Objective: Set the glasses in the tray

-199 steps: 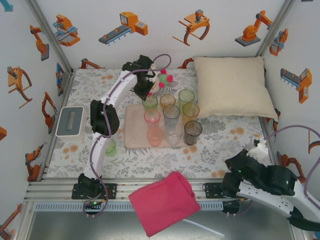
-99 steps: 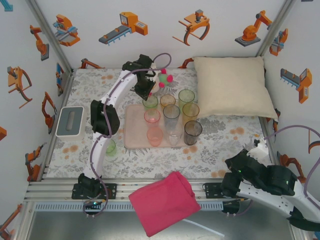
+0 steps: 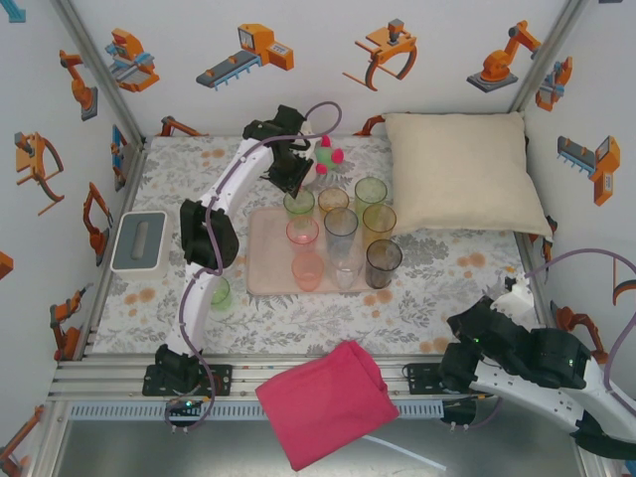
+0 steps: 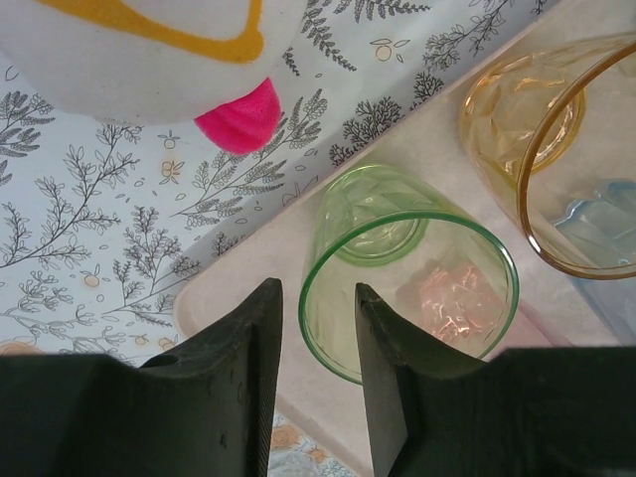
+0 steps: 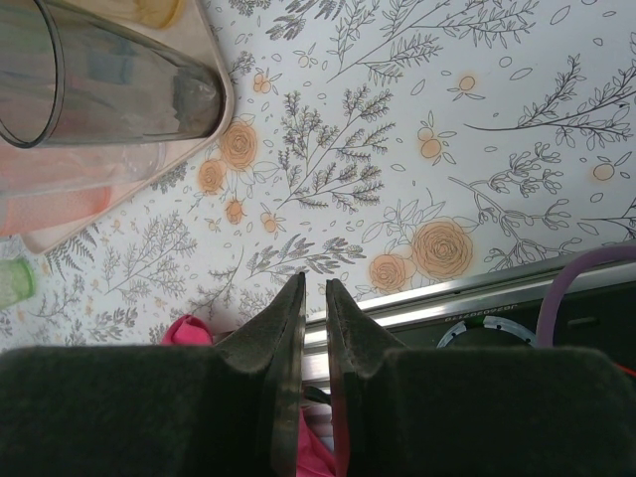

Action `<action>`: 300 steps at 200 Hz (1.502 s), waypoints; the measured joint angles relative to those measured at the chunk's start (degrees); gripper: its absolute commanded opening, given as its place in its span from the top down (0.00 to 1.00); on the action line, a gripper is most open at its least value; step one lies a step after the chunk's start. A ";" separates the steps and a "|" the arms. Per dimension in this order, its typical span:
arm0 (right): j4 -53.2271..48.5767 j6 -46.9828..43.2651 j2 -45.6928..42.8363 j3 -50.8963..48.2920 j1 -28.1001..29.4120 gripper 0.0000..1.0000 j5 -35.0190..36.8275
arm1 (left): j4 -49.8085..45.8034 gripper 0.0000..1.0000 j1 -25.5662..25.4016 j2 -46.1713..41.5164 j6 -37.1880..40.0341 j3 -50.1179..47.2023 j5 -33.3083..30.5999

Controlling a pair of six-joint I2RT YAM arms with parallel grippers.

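**A:** From overhead, where do the glasses sit against the left jaws?

**B:** The left gripper hangs at upper centre, right over the green tumbler at the upper left corner of the tray. The other glasses stand packed in rows to its right and below it. They hide the tray's right edge, so I cannot tell whether the rightmost ones stand on it. A small green glass stands alone on the tabletop at lower left, half behind the left arm. The jaws' gap is too small to judge here.

**A:** And the left wrist view?

**B:** The jaws rise from the bottom centre, moderately apart. The near rim of the green tumbler runs through the gap, with one finger outside the wall and one over the mouth. Neither visibly presses on it. The tumbler is translucent green, seen down its mouth, with pink showing through at lower right. The amber tumbler is cut off at the right edge, and a plush toy is cut off at upper left.

**A:** The right wrist?

**B:** The right gripper sits at bottom centre, its jaws nearly together with only a thin slit and nothing between them. The smoky grey tumbler, cropped by the upper left corner, stands at the tray's rounded corner, well apart from the jaws. A sliver of the small green glass shows at the left edge.
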 measured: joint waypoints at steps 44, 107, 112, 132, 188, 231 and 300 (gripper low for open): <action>0.00 -0.02 0.00 0.00 0.00 0.80 0.31 | -0.44 0.52 0.17 -0.61 0.11 -1.38 -0.68; -1.09 -1.20 4.00 3.56 0.00 0.71 0.33 | -1.81 0.44 0.48 -7.37 0.63 -4.28 -2.34; -1.55 -1.40 4.96 4.59 0.00 0.71 0.37 | -1.95 0.43 0.52 -8.24 0.74 -4.59 -2.45; -2.91 -2.75 8.61 9.18 0.00 0.68 0.70 | -2.34 0.37 0.66 -12.22 0.85 -6.45 -2.60; -2.69 -8.22 15.52 15.82 0.00 0.60 0.11 | -4.61 0.20 0.94 -24.13 1.40 -12.57 -2.25; 2.47 -13.35 21.03 16.28 0.00 0.56 -2.89 | -7.48 0.14 0.94 -35.56 2.78 -19.15 -0.46; 11.87 -17.51 24.17 14.23 0.00 0.55 -6.29 | -10.32 0.11 1.01 -58.55 7.67 -41.92 1.46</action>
